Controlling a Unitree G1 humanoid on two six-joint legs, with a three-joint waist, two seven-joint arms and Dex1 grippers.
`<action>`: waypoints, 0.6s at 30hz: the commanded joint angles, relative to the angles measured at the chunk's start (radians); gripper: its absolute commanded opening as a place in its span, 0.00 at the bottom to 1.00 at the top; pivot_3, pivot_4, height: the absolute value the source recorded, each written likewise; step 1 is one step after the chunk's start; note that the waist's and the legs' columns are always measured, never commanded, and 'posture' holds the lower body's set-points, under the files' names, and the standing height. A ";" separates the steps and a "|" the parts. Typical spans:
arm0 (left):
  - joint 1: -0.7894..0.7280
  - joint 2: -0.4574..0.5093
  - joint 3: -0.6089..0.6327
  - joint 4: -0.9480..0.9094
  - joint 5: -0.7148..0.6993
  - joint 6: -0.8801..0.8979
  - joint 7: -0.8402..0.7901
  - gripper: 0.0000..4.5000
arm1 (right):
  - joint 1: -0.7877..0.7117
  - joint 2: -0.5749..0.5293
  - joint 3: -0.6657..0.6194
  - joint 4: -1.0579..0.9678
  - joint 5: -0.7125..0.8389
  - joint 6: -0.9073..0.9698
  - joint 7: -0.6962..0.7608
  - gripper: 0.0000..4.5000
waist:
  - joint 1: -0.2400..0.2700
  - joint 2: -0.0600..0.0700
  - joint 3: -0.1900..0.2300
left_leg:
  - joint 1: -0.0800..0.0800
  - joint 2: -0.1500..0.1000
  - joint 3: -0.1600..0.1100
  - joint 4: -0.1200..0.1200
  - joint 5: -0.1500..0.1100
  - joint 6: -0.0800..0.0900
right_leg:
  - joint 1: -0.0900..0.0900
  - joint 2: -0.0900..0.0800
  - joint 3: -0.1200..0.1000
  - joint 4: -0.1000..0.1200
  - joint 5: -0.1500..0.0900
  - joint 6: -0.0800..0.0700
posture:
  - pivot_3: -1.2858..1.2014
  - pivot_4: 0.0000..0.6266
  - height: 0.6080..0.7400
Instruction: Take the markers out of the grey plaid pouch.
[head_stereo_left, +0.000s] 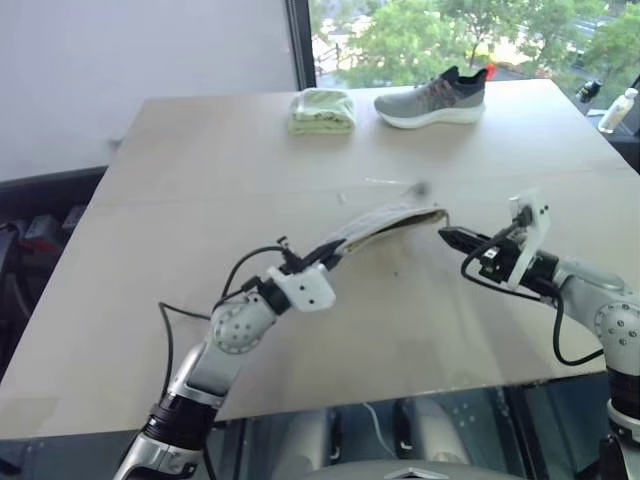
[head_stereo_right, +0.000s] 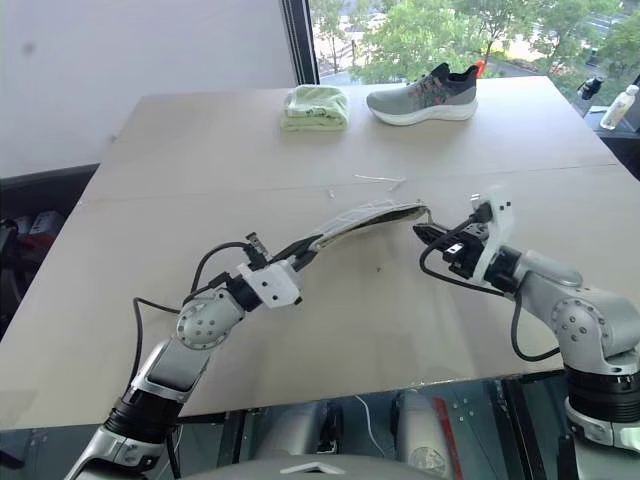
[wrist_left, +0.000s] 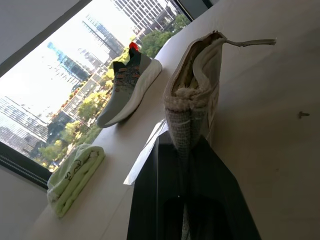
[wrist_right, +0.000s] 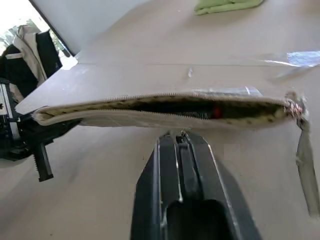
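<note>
Right wrist view: pouch (wrist_right: 165, 111) seen edge-on, zip parted into a long slit, a dark marker (wrist_right: 202, 112) with a red end lying inside. Head views: pouch (head_stereo_left: 385, 226) lifted clear of the table (head_stereo_left: 200, 180), near end clamped in the closed left gripper (head_stereo_left: 318, 258), far end sagging free with its pull tab (wrist_left: 250, 43) hanging toward the right gripper (head_stereo_left: 450, 238). Held so, presumably, to keep the opening turned toward the right arm and the fabric taut enough for entry. Right gripper closed and empty, fingertips just beside the pouch's far end, apart from it, aimed across the slit. Judged stage: opening presented, marker not yet extracted; second marker not discernible inside. Next move likely to demand parted fingers slipped into the narrow slit without pushing the soft mouth shut. At the table's far edge, well apart: folded green cloth (head_stereo_left: 322, 110) and grey shoe (head_stereo_left: 432, 98), plus a clear strip (head_stereo_right: 378, 180) lying beyond the pouch.
</note>
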 joint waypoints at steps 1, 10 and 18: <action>-0.018 -0.003 0.003 -0.040 -0.013 -0.020 -0.007 0.00 | -0.038 0.024 0.024 0.016 -0.044 -0.045 -0.014 0.01 | 0.001 0.000 0.000 | 0.000 0.000 0.000 0.000 0.000 0.000 | 0.000 0.000 0.000 0.000 0.000 0.000 | 0.52 0.24 1.00; -0.023 -0.012 -0.014 -0.081 -0.061 -0.044 -0.057 0.00 | -0.095 0.066 0.121 0.136 -0.194 -0.122 0.013 0.01 | 0.010 0.000 0.000 | -0.001 -0.001 0.001 0.000 0.000 0.000 | 0.000 -0.001 0.000 0.000 0.000 0.000 | 0.52 0.24 1.00; -0.012 -0.072 -0.023 -0.174 -0.292 0.129 -0.156 0.00 | -0.134 -0.079 0.305 0.093 -0.347 -0.111 0.148 0.14 | 0.018 0.000 0.000 | -0.001 -0.001 0.001 0.001 0.000 0.000 | -0.001 -0.001 0.000 -0.001 0.000 0.000 | 0.52 0.24 1.00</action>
